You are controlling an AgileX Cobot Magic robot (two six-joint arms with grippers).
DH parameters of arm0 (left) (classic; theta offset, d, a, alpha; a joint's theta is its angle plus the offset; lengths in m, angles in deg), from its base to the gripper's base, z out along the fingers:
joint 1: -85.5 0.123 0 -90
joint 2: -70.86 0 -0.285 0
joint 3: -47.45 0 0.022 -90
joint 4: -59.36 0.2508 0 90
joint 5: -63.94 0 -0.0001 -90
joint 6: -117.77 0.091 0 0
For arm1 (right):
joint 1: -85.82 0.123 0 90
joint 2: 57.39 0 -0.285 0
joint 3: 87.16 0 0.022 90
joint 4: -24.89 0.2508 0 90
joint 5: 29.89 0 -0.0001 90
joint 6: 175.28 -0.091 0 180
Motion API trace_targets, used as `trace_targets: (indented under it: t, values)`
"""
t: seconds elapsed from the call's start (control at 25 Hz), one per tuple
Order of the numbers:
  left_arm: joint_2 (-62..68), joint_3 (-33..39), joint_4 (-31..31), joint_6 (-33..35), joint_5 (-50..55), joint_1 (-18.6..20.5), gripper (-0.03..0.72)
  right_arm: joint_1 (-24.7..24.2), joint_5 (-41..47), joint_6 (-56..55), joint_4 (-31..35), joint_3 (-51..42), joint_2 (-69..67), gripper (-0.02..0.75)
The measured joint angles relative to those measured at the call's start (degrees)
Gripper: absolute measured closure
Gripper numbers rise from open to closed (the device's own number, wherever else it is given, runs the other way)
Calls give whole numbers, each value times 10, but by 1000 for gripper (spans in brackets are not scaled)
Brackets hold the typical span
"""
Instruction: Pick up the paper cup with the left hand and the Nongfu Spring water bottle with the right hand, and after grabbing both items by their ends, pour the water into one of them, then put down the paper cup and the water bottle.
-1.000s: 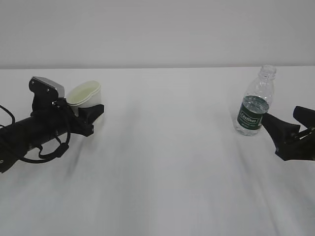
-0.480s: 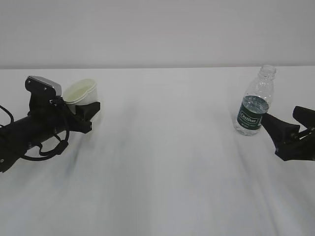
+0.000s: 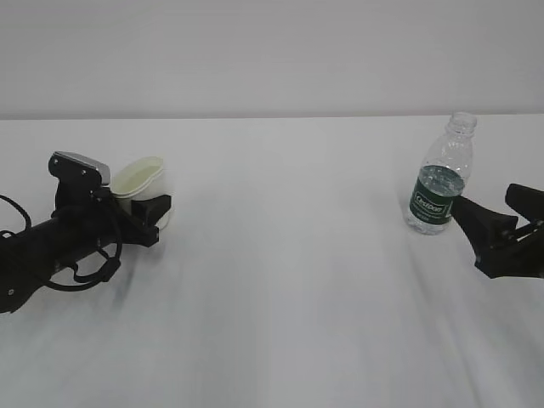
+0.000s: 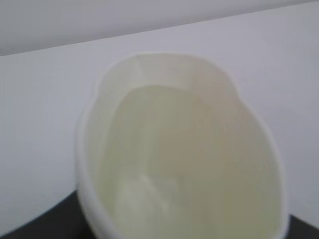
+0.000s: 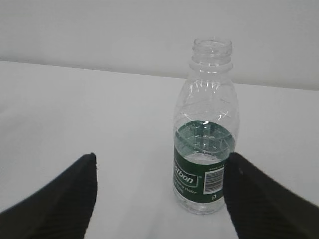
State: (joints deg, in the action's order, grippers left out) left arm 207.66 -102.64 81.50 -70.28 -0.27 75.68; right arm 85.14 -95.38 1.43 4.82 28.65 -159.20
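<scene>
At the left side of the exterior view the left hand point(image 3: 157, 212) lies low over the white table point(image 3: 280, 280), and it is clamped on the paper cup point(image 3: 140, 177). The black fingers press the cup from two sides, so its rim is squeezed into an oval shape. The cup leans a little, with its mouth turned up and toward the left of the frame. In the left wrist view the paper cup point(image 4: 182, 154) fills about half of the frame. The inside looks pale cream, and I cannot tell if there is liquid in it, because the picture is blurred. Behind the hand a grey camera box point(image 3: 81, 163) sits on the thick black arm, and cables point(image 3: 81, 268) make loops below it.

At the right side of the exterior view the bottle point(image 3: 442, 174) stands upright on the table, with no cap on its neck. It has a dark green label point(image 3: 429, 204) with white letters. The water point(image 5: 204, 137) reaches about to the top edge of the label.

The right hand point(image 3: 476, 223) is just beside the bottle, at the lower right of it, and its fingers stand wide apart. In the right wrist view one dark finger point(image 5: 60, 199) is in the lower left corner and the other in the lower right, with the bottle between them but farther back. The fingers do not touch the bottle.
</scene>
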Motion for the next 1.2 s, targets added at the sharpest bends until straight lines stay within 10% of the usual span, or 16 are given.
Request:
trace_targets:
  t: [1.2]
  values:
    - [13,-3,-46,23,-6,0,312,0,0,-14,-10,0,0,150]
